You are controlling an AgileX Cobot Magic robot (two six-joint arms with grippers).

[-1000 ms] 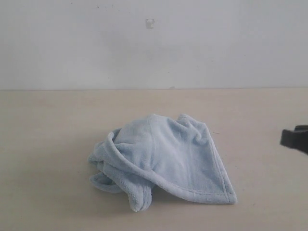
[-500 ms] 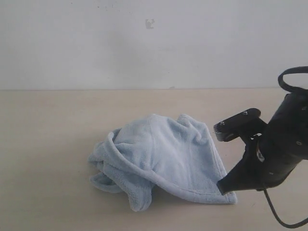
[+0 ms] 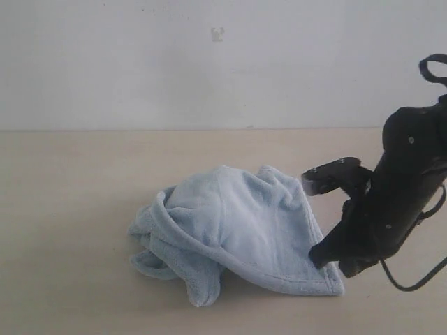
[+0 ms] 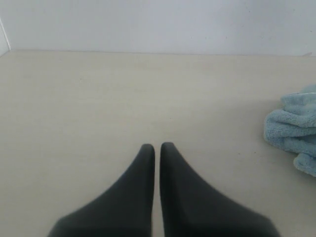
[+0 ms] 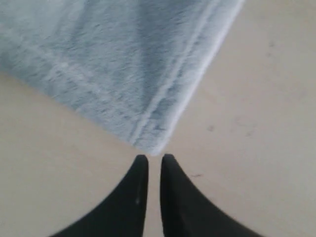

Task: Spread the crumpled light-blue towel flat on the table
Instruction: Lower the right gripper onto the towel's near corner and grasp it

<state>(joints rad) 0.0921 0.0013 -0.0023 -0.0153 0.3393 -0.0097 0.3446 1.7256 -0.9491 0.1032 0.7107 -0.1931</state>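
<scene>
The light-blue towel (image 3: pixel 237 223) lies crumpled in a heap in the middle of the beige table (image 3: pixel 70 209). Its hemmed front-right corner (image 3: pixel 334 285) lies flat. My right gripper (image 3: pixel 316 255) hangs just over the towel's right edge, close to that corner. In the right wrist view the fingers (image 5: pixel 154 157) are slightly apart with nothing between them, and the towel's corner (image 5: pixel 150 145) lies just beyond the tips. My left gripper (image 4: pixel 157 145) is shut and empty over bare table, with the towel (image 4: pixel 296 133) off to one side. The left arm does not show in the exterior view.
A white wall (image 3: pixel 223 63) rises behind the table's far edge. Bare tabletop (image 4: pixel 98 98) surrounds the towel on all sides. A black cable (image 3: pixel 419 279) loops below the right arm.
The right arm has come in from the right edge and now stands at the towel's front-right corner. The towel has kept its shape and place.
</scene>
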